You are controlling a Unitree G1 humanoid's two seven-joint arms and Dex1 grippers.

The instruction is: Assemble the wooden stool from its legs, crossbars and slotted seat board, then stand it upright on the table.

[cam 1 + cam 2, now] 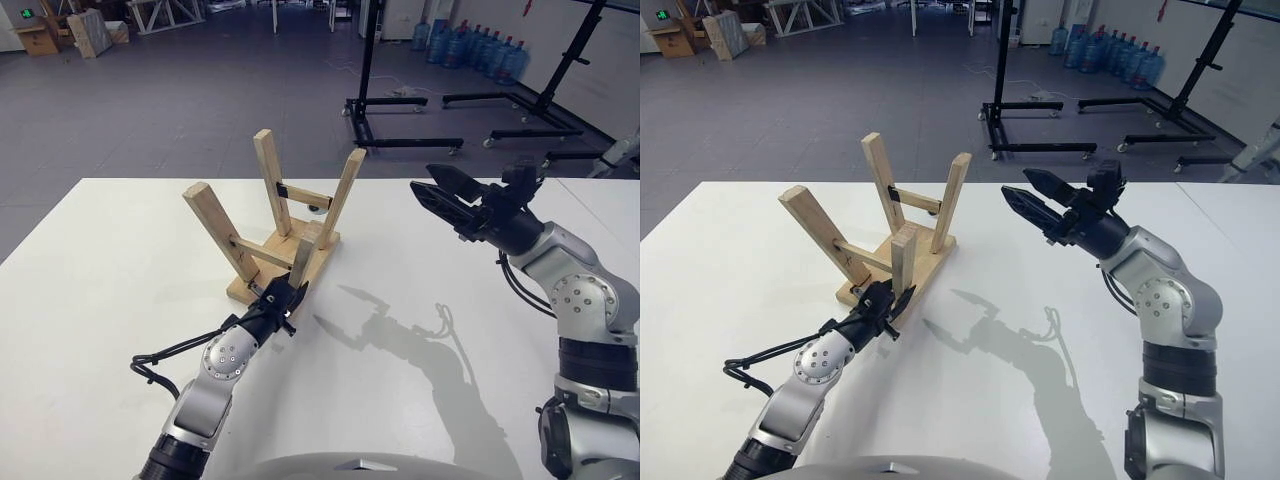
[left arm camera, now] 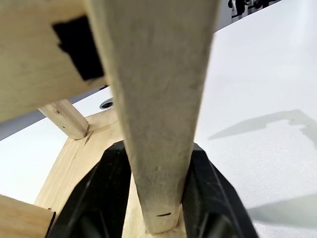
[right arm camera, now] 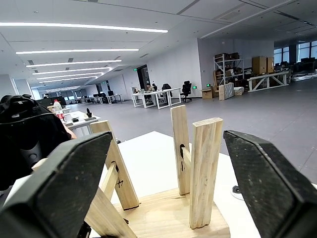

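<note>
Stool (image 1: 280, 235) upside down on table (image 1: 100, 300), seat board (image 1: 318, 250) flat down, four legs up, crossbars (image 1: 305, 196) already in between legs. Left gripper (image 1: 283, 297) pinched on near leg (image 1: 301, 262), low, right where the leg meets the seat board; black pads (image 2: 104, 193) sit on both sides of the wood, rest of stool just beyond the tips. Right gripper (image 1: 440, 195) spread wide, holding nothing, up off the table; stool ahead of its tips, apart, not touching.

Handling, my guess: bare wood, rigid, light enough for two arms, dry and not slippery, but slot joints may be loose, so a pull on one leg could pop it out. Better to grab low on two opposite legs, or leg plus board edge, and tip it over slowly.
</note>
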